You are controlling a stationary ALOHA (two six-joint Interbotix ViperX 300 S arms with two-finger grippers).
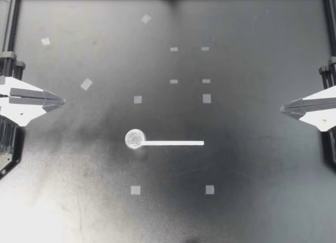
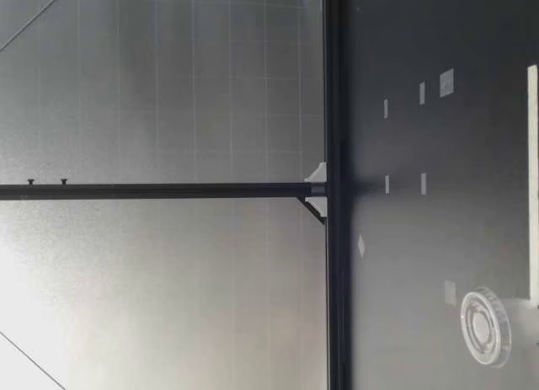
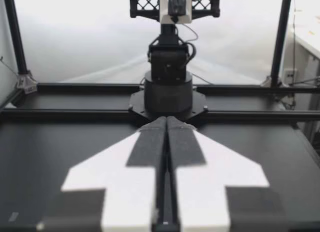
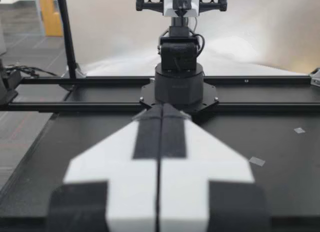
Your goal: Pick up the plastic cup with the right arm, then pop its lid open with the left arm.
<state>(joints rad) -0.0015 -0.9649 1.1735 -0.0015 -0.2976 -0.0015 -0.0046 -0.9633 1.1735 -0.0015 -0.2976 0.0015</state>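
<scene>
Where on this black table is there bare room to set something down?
Bare black tabletop lies between my shut left gripper and the clear round plastic piece, and between the flat white strip and my shut right gripper. Small pale tape squares dot the middle; nowhere is crowded.

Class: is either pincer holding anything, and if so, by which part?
Nothing is held. The left pincer and the right pincer are shut and empty, well apart from the clear round lid.

One clear round lid (image 1: pixel 135 139), one white strip (image 1: pixel 173 143), roughly eleven tape squares (image 1: pixel 137 99).
</scene>
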